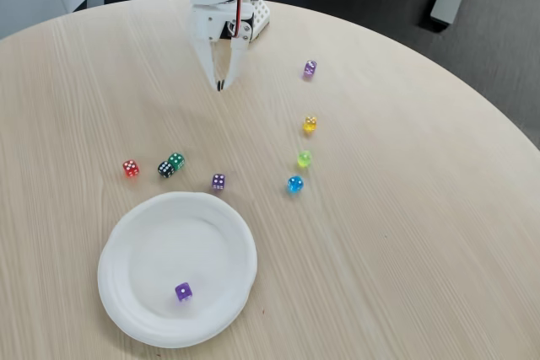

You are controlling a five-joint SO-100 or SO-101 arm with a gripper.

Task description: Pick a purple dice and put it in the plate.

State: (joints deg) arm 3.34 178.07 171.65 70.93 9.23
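Observation:
The purple dice (pixel 183 292) lies inside the white plate (pixel 126 242), near its front rim, at the lower left of the fixed view. My white gripper (pixel 221 86) hangs at the far side of the table, pointing down, well away from the plate. Its fingertips meet and nothing is held between them.
Two paler lilac dice lie on the round wooden table, one (pixel 218 181) just beyond the plate, one (pixel 310 68) at the back right. A red die (pixel 131 168), a dark die (pixel 165 169) and a green die (pixel 176 160) lie left. Yellow (pixel 310 124), lime (pixel 304 158) and blue (pixel 294 184) dice line up right.

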